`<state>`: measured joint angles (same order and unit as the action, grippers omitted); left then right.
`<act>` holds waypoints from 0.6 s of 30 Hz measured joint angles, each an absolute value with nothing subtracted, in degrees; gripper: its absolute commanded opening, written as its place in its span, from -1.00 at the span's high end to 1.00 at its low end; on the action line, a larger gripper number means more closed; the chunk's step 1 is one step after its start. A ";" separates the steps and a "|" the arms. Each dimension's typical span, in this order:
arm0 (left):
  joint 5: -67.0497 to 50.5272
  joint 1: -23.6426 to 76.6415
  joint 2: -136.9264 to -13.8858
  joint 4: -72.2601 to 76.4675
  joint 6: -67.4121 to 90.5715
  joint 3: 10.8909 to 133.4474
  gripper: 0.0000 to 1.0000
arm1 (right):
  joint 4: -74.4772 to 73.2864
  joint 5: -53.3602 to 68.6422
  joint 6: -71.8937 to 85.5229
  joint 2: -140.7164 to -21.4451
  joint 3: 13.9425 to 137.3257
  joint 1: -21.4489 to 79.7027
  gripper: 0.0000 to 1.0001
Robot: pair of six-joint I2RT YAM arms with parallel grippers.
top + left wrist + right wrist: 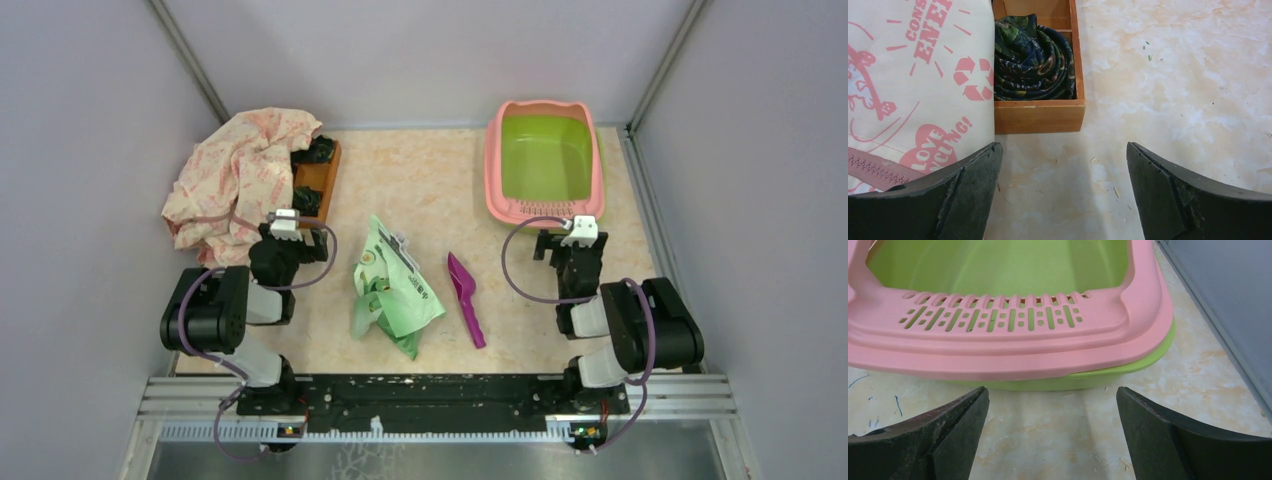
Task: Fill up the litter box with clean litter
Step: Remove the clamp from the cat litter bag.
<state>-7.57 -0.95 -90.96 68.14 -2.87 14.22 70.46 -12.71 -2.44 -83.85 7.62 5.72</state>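
**Desk:** Where does the job stand?

**Me:** Not begun, by my reading. The litter box (545, 210) sits at the far right of the table (440, 190), slotted ledge towards me and green basin bare. I see no clean litter anywhere. I'd guess it's inside the light green bag (395, 290) lying mid-table, but I can't see into that.

**Desk:** And your hands?

**Me:** Both spread wide, carrying nothing. My right gripper (1052, 390) hovers just short of the box's ledge, and my left gripper (1063, 147) is over bare table on the left.

**Desk:** Next move?

**Me:** I'd reach for the bag and find its opening. The crumpled film will probably want both hands.

**Desk:** Anything in the way?

**Me:** A pink-printed cloth tote (235, 180) is heaped far left, overlapping a wooden tray (322, 180) that holds rolled dark fabric (1033, 57). Both are well apart from the box. Only the purple scoop (466, 298) lies between bag and box.
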 measured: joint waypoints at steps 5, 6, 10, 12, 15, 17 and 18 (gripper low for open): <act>-8.45 -0.93 -90.96 68.07 -3.53 14.26 -0.97 | 70.50 -12.71 -2.42 -83.85 7.62 5.72 -0.97; -8.93 -0.93 -90.83 67.79 -3.77 14.37 -0.97 | 70.48 -13.28 -2.26 -83.85 7.62 5.72 -0.97; -10.76 -0.47 -85.60 58.94 -4.62 17.50 -0.97 | 72.88 -18.33 0.05 -83.33 6.22 5.50 -0.97; -10.74 0.58 -81.08 54.92 -4.62 19.64 -0.97 | 74.98 -20.12 0.10 -79.70 2.44 6.11 -0.97; -10.76 3.01 -74.91 50.98 -4.25 21.78 -0.97 | 71.02 -21.74 -0.34 -66.43 0.45 7.18 -0.97; -10.76 4.38 -72.20 47.48 -3.70 23.44 -0.97 | 62.89 -21.82 0.25 -53.04 2.09 7.57 -0.97; -10.76 4.80 -71.44 45.95 -3.42 24.23 -0.97 | 58.37 -22.00 1.30 -48.16 3.99 7.66 -0.97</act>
<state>-10.76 4.80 -71.44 45.95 -3.42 24.23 58.37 -22.00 1.30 -48.16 3.99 7.66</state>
